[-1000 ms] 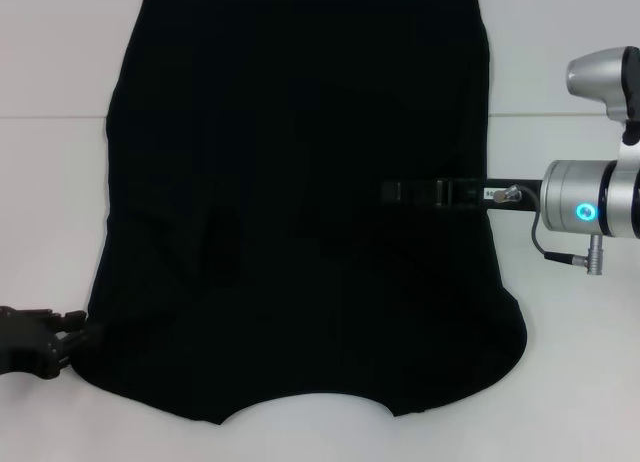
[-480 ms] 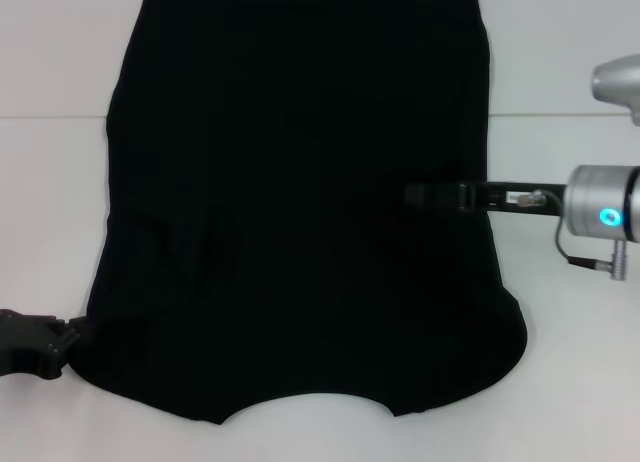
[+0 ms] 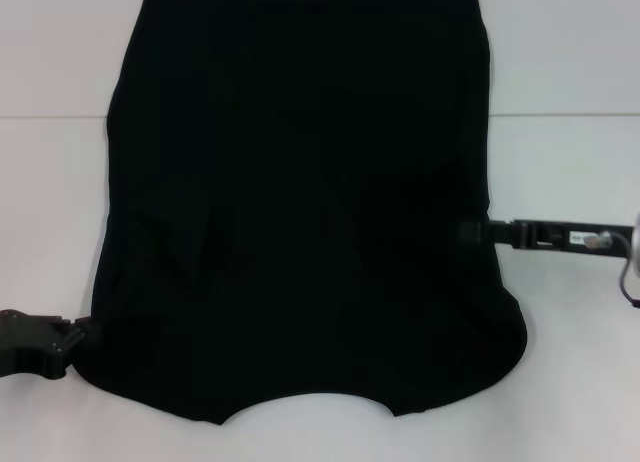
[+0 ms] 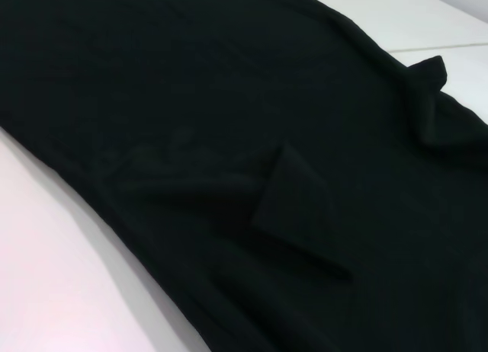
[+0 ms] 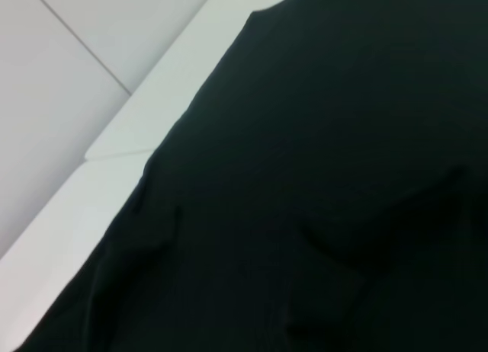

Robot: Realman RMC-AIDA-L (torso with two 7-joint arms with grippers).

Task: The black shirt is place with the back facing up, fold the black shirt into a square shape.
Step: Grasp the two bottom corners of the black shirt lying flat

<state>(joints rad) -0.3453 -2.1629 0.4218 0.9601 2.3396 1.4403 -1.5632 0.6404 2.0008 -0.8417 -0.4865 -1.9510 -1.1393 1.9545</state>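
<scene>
black shirt flat, no lettering visible; left hand, right hand at edges, grip unclear.

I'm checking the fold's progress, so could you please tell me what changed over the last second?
The right gripper drew back off the black shirt, moving to the robot's right and nearer, now at the shirt's right edge. The left gripper stayed at the near left corner; the shirt stayed flat.
</scene>
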